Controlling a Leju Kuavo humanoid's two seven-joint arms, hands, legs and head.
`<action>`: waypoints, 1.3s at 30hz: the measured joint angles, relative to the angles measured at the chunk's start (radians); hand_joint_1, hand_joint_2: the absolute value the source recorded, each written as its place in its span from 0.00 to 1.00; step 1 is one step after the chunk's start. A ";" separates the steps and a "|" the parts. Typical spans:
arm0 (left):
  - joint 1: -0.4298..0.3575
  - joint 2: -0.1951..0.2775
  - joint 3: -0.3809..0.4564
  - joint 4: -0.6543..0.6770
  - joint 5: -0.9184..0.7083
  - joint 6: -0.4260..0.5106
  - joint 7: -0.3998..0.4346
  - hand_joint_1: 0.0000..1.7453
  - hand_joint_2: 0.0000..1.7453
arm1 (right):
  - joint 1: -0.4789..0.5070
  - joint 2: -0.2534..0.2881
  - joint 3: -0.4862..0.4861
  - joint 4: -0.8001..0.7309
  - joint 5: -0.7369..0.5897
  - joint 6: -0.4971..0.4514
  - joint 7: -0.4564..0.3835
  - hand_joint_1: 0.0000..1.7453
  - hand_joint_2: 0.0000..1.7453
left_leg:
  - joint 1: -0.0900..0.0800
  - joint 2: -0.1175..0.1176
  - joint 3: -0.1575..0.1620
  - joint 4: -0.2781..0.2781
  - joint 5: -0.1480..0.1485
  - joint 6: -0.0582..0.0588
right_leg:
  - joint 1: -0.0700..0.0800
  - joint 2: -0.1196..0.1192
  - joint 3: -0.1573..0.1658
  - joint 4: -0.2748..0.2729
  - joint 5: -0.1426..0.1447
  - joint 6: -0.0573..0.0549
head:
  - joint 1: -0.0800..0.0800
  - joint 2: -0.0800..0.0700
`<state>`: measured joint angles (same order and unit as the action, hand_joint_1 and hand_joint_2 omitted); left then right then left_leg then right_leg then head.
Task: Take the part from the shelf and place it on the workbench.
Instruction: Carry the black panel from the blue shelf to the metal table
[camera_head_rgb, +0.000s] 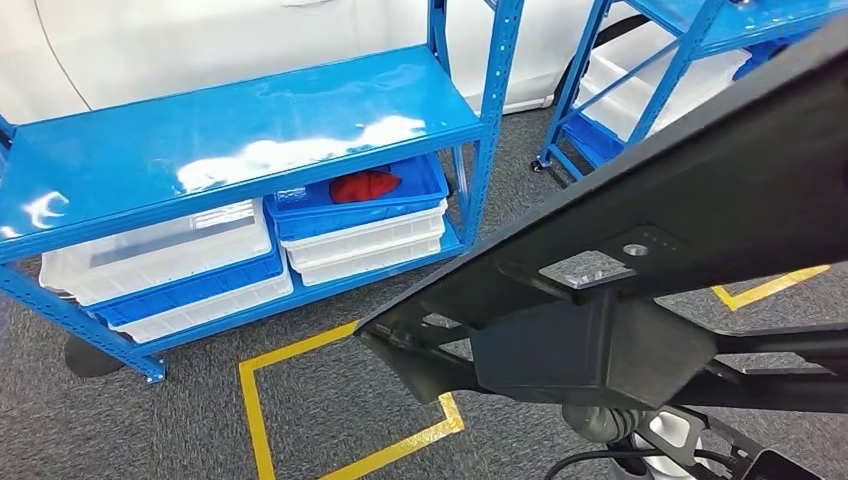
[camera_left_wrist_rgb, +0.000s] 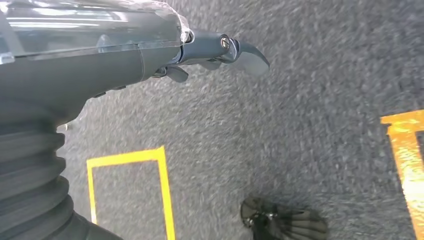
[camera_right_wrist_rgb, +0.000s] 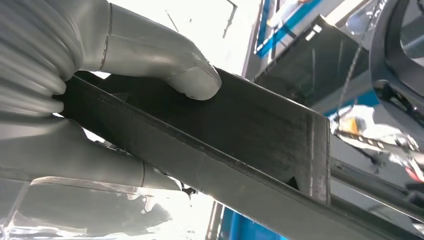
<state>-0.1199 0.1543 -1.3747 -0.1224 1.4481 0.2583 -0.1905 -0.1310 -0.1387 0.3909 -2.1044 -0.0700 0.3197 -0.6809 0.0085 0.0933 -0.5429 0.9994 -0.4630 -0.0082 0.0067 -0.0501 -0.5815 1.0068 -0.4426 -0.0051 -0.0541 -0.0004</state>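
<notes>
Right hand (camera_right_wrist_rgb: 100, 95): clamped on the black part, thick grey thumb pressed flat on its upper face, other fingers wrapped beneath.
Part (camera_right_wrist_rgb: 240, 135): long, black, angled in section; ran away from the right hand's grip toward the shelving; in the head view (camera_head_rgb: 640, 250) crossed the foreground on a slant, raised off the floor, with a boxy block and a small rectangular opening.
Left hand (camera_left_wrist_rgb: 220, 52): held nothing, dark fingers loosely extended and slightly curved, hung over grey carpet.
Floor below left hand: grey carpet (camera_left_wrist_rgb: 300, 125); yellow tape square (camera_left_wrist_rgb: 127, 185) beneath the wrist; an orange-yellow strip (camera_left_wrist_rgb: 407, 155) well apart beyond the fingertips; a dark ribbed object (camera_left_wrist_rgb: 282, 222) on the carpet, too blurred to identify.
Shelf (camera_head_rgb: 230, 135): blue metal rack, beyond the part's far end, top surface glossy and bare.
Lower shelf level: stacked white and blue bins (camera_head_rgb: 170, 265); a blue bin (camera_head_rgb: 360, 195) with a red item (camera_head_rgb: 365, 185) inside.
Second rack (camera_head_rgb: 680, 70): blue, past the part on the right hand's side, white bins on its lower level.
Workbench: could not be told from these views.
</notes>
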 joint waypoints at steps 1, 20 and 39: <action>-0.003 0.002 0.000 0.000 0.000 0.007 -0.004 0.00 1.00 | -0.001 0.003 0.005 -0.001 -0.001 -0.007 0.000 1.00 1.00 | 0.001 -0.001 0.001 0.002 -0.004 -0.006 | -0.002 0.009 0.000 -0.003 0.003 -0.006 | 0.000 0.000; -0.012 0.014 -0.014 0.000 0.000 -0.031 -0.002 0.00 1.00 | -0.080 0.073 0.041 0.018 -0.022 0.031 0.000 1.00 1.00 | 0.013 -0.099 -0.017 0.004 0.013 0.025 | -0.018 0.077 -0.088 0.143 -0.060 0.035 | 0.000 0.000; 0.003 -0.023 -0.024 0.000 0.000 -0.053 -0.004 0.00 1.00 | -0.096 0.106 0.039 0.076 0.009 0.113 0.000 1.00 1.00 | 0.003 -0.086 -0.131 0.279 -0.119 -0.017 | -0.007 0.092 0.000 -0.023 0.027 -0.028 | 0.000 0.000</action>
<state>-0.1169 0.1308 -1.3986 -0.1225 1.4481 0.2053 -0.1941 -0.2272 -0.0324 0.4300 -2.0288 -0.0608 0.4323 -0.6809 0.0118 0.0075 -0.6742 1.2783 -0.5818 -0.0251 -0.0004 0.0417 -0.5811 0.9837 -0.4158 -0.0332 -0.0542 -0.0004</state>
